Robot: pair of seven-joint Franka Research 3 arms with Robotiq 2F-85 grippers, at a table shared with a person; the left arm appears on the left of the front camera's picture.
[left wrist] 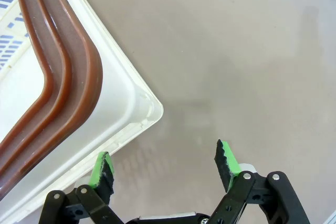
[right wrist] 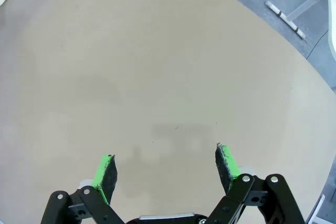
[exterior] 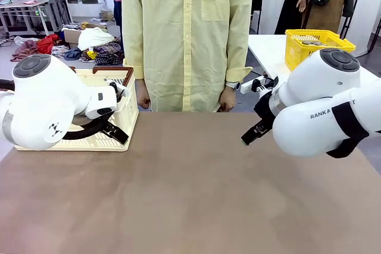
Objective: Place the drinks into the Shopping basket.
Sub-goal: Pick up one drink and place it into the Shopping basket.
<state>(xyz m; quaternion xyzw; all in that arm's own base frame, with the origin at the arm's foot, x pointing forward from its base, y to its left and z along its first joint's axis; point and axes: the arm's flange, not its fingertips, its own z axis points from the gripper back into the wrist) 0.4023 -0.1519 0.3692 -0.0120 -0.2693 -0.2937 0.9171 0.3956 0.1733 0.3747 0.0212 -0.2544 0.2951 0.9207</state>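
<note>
L gripper (left wrist: 164,156) is hovering w/ jaws wide, empty, just beside Shopping basket (left wrist: 126,98) corner; R gripper (right wrist: 165,157) is hanging likewise agape, empty, over table (right wrist: 157,66).

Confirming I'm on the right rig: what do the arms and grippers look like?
The left arm and right arm are glossy white rounded shells with grey round joint caps; the right carries black lettering and a black strap. The left gripper and right gripper are black linkages with silver rivets and serrated green pads.
</note>
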